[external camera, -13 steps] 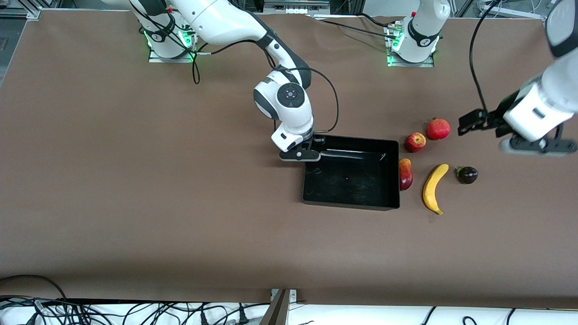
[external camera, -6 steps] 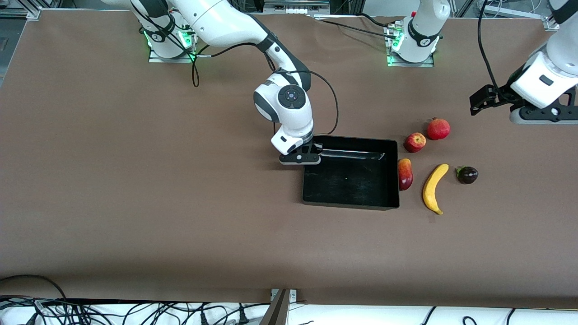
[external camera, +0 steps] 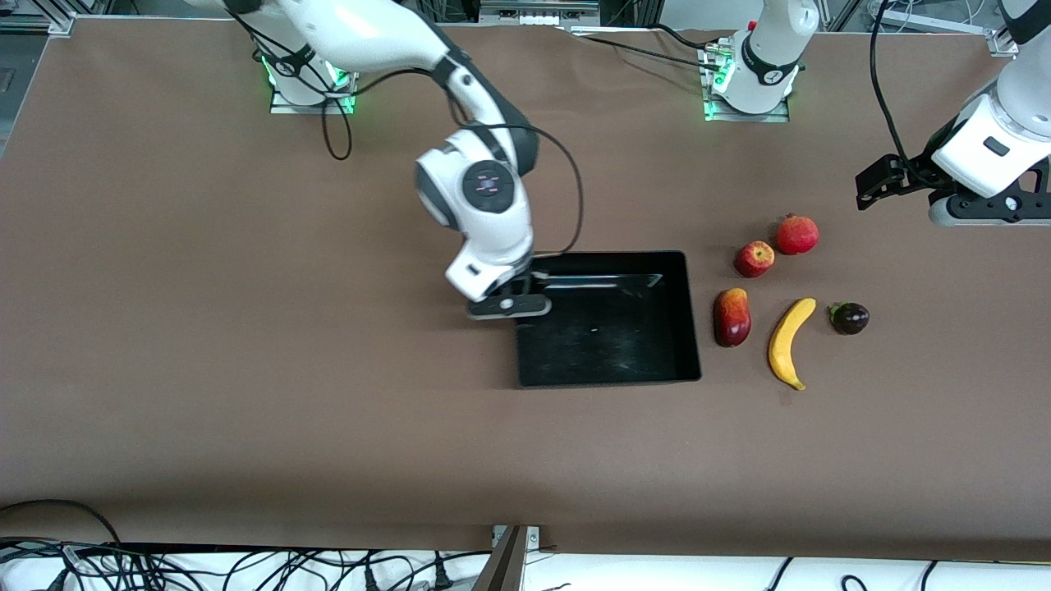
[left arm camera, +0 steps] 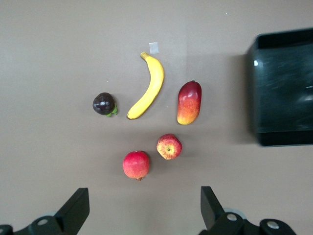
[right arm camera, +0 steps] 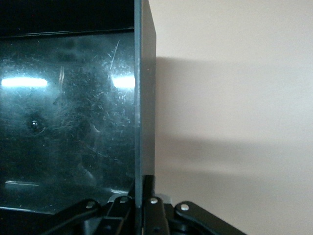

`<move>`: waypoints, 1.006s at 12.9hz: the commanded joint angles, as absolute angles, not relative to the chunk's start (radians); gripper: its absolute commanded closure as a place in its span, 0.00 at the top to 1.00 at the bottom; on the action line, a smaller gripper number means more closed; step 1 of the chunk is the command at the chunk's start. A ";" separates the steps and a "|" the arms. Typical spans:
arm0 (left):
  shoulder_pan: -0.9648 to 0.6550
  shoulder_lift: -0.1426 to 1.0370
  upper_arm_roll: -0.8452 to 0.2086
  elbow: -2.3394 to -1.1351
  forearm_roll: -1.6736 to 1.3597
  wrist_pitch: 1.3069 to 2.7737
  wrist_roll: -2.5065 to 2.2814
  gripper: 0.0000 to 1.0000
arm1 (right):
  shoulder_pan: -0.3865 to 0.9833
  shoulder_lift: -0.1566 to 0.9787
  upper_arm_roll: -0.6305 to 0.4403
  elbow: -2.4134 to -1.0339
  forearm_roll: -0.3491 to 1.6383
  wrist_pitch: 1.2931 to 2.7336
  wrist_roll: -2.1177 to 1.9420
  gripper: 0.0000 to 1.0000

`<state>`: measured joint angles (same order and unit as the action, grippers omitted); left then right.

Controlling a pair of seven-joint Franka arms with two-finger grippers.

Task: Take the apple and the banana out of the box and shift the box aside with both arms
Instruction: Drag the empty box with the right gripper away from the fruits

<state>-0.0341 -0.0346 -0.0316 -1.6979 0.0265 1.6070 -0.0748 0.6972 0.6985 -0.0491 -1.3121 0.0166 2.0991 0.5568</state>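
Observation:
The black box [external camera: 624,345] lies mid-table. My right gripper [external camera: 509,305] is shut on the box's wall at the corner toward the right arm's end; the right wrist view shows that wall [right arm camera: 145,98] pinched in my right gripper [right arm camera: 145,188]. The yellow banana [external camera: 790,342] and the red-yellow apple [external camera: 754,258] lie beside the box toward the left arm's end. My left gripper [external camera: 985,209] hangs open and empty over bare table near them. In the left wrist view, the left gripper [left arm camera: 145,215] shows wide open above the banana [left arm camera: 149,85] and apple [left arm camera: 169,146].
A red pomegranate [external camera: 797,234], a red-yellow mango [external camera: 732,317] and a dark purple mangosteen [external camera: 849,318] lie among the fruits. A gap of bare table separates the box from the mango. A small tape scrap [left arm camera: 154,47] lies by the banana's tip.
My right gripper has dragged the box toward the right arm's end, opening a gap to the mango. My left gripper rose and withdrew from the fruits, then held still.

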 commanded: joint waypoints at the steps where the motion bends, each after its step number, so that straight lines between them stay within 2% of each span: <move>1: -0.025 -0.034 -0.034 -1.689 0.006 1.592 -0.041 1.00 | 0.544 0.572 -0.031 -1.399 0.090 2.040 0.308 0.00; 3: -0.025 -0.034 -0.034 -1.689 0.006 1.591 -0.041 1.00 | 0.424 0.514 -0.034 -1.469 0.114 2.010 0.145 0.00; 7: -0.025 -0.034 -0.034 -1.689 -0.002 1.592 -0.041 1.00 | 0.188 0.440 -0.043 -1.643 0.114 2.046 -0.081 0.00; 9: -0.025 -0.034 -0.034 -1.689 0.000 1.591 -0.041 1.00 | 0.163 0.390 -0.093 -1.751 0.115 2.107 -0.144 0.00; 13: -0.025 -0.034 -0.034 -1.687 0.000 1.592 -0.041 1.00 | 0.156 0.298 -0.179 -2.056 0.159 2.366 -0.302 0.00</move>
